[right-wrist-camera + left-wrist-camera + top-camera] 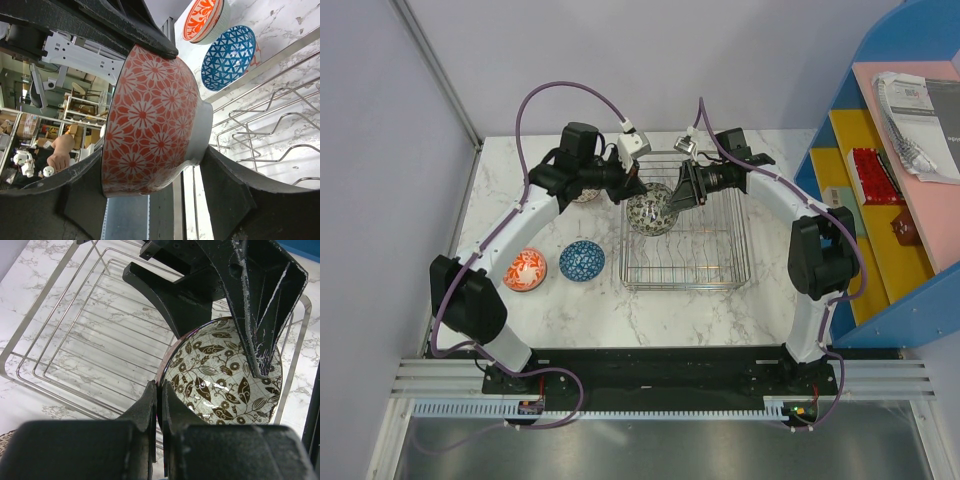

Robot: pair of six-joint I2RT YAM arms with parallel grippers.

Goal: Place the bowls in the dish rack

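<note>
1. The held bowl is over the far left corner of the rack, between the two grippers. It is tilted, so its inside shows from above.
2. This bowl has a dark leaf pattern on white inside and an orange-red flower pattern outside, with a pale base.
3. The left gripper is clamped on the rim of the held bowl. Its two fingers are pressed together with only the thin wall of the bowl between them.
4. The right gripper comes from the right side and has the same bowl between its fingers. One finger lies across the inside of the bowl and the other is behind it, at the base.
5. In the right wrist view these fingers seem to touch the bowl at the rim and at the base, but I cannot tell if they already press on it.
6. The rack stands on the tabletop, toward its far right part, and no bowl stands among the tines.
7. The orange bowl and the blue bowl sit on the tabletop left of the rack, near its near left corner. They are just beside each other, the blue one closer to the rack, and both have the open side up.
</note>
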